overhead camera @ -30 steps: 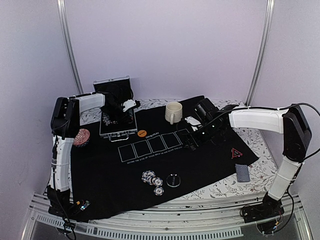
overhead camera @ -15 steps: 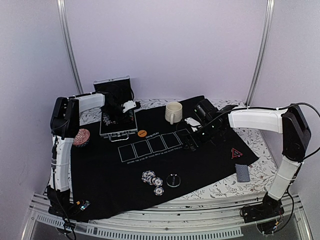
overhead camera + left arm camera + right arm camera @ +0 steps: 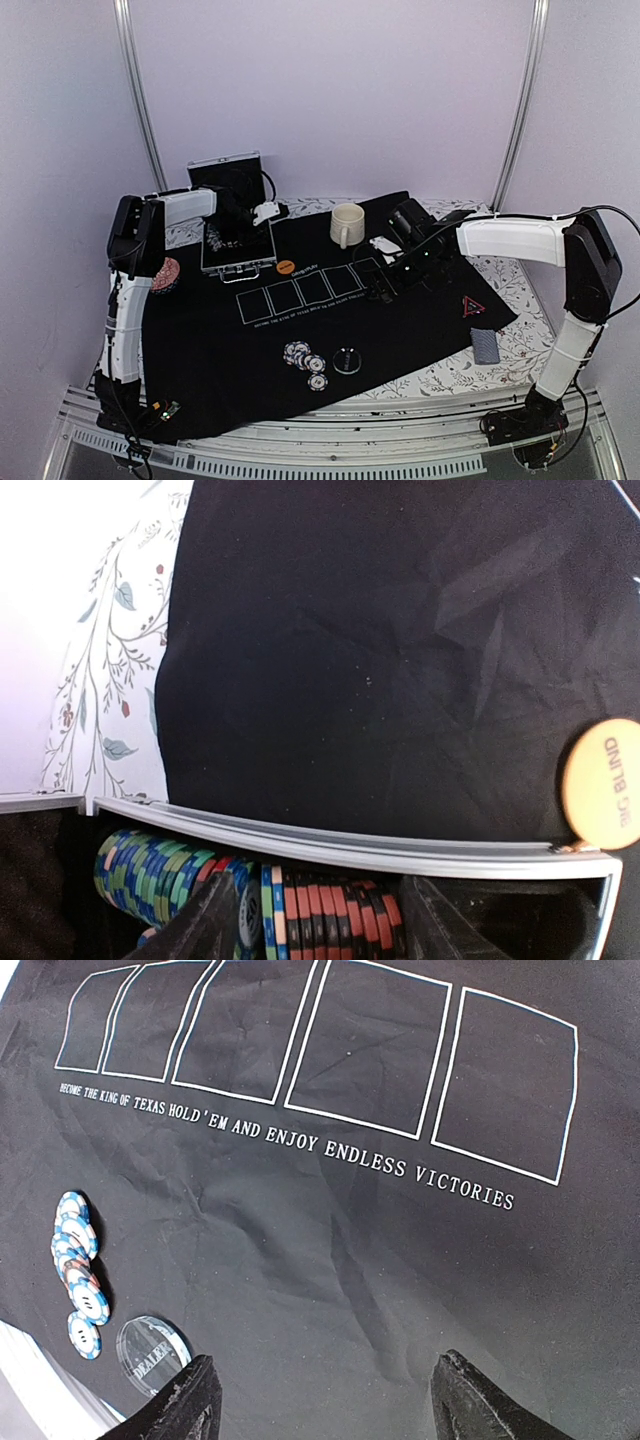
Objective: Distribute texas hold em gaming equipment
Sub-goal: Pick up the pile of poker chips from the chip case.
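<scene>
My left gripper is open inside the aluminium chip case. In the left wrist view its fingers stand either side of a row of red-and-black striped chips, with green-and-blue chips further left. An orange "BIG BLIND" disc lies on the mat beside the case. My right gripper is open and empty over the black mat. A small pile of blue-white chips and a clear dealer disc lie near the front. A red-edged triangle and a grey-blue card deck are at right.
A cream mug stands at the back of the mat. A pinkish disc-shaped pile lies at the mat's left edge. Five white card outlines are printed mid-mat. The case lid stands upright behind my left gripper.
My left arm has shifted slightly to the right over the case. The right arm has barely moved.
</scene>
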You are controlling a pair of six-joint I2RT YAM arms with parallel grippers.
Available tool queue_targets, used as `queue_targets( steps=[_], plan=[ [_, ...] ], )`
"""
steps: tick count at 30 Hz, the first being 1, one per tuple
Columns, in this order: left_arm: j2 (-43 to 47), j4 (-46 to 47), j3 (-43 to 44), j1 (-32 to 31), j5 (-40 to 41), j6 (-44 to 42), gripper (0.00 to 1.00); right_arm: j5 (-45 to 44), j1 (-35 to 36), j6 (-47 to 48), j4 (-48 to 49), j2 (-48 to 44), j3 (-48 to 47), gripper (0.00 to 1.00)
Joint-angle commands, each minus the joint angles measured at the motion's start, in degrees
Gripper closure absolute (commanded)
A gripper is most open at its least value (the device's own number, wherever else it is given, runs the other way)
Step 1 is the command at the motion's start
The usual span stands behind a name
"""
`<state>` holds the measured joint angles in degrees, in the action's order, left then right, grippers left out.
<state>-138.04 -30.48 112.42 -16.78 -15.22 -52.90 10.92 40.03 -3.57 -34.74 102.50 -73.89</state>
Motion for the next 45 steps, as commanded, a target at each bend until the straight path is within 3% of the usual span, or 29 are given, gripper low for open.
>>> queue_targets(
  steps=[1,12,20,25,35,40,45],
  plan=[
    [-4.03,-4.57,-2.26,-0.45,2.08,0.35,0.44,0.30,-0.39,0.19,-0.63,1.00,-1.81,0.26],
    [-2.68,-5.49,-4.65,1.13,8.75,-0.93,0.49,1.05,-0.35,0.04,-1.07,1.31,-2.33,0.25],
    [0.20,-9.19,-5.50,3.40,5.27,-1.26,0.44,1.21,-0.39,-0.13,-0.93,0.87,-1.34,0.25],
    [1.39,-9.42,-5.46,4.46,3.01,-2.02,0.46,1.30,-0.39,0.10,-0.92,1.00,-1.20,0.25],
    [-0.05,-7.23,-5.86,4.55,6.56,-2.82,0.46,1.84,-0.36,-0.41,-0.92,1.36,-0.96,0.25],
    [-2.09,-4.21,-5.08,3.56,10.04,-2.41,0.51,1.92,-0.39,-0.54,-1.54,1.67,-1.87,0.25],
    [-2.59,-3.80,-4.72,3.17,7.68,-2.26,0.52,2.13,-0.39,-0.89,-1.64,1.57,-1.71,0.24]
  ],
)
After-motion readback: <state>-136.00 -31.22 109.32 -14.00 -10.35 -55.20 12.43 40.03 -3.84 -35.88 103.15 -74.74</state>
